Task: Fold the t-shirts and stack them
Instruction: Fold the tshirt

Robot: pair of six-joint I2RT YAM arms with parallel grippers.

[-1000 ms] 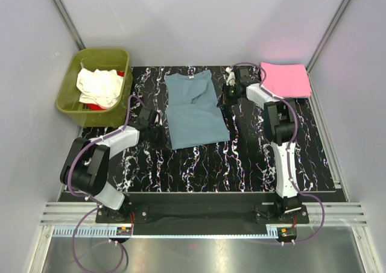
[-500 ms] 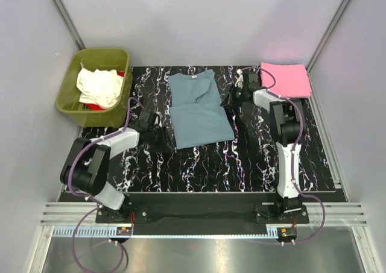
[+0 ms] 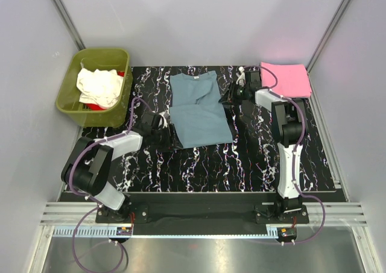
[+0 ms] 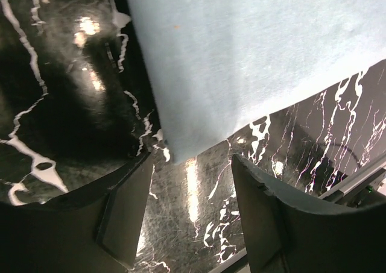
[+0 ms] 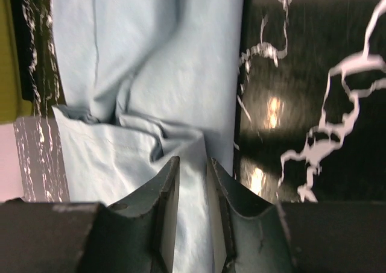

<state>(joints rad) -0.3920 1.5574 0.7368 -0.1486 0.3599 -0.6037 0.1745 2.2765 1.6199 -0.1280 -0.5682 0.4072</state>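
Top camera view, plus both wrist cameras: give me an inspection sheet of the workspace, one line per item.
Surface: black marbled mat, nothing spilled on it.
Job's things: blue-grey t-shirt part-folded at mid mat; pink t-shirt folded at the far right corner; cream-white t-shirt and red t-shirt bunched in the tub.
Clutter: olive-green tub off the mat's far left corner; nothing else seen.
Grippers: left gripper open at the blue-grey shirt's near left corner; right gripper slightly open over its right edge.
Cables: purple cables run along both arms, the right one looping over the pink shirt's left edge.
Surroundings: pale enclosure walls; metal rail at the near edge.
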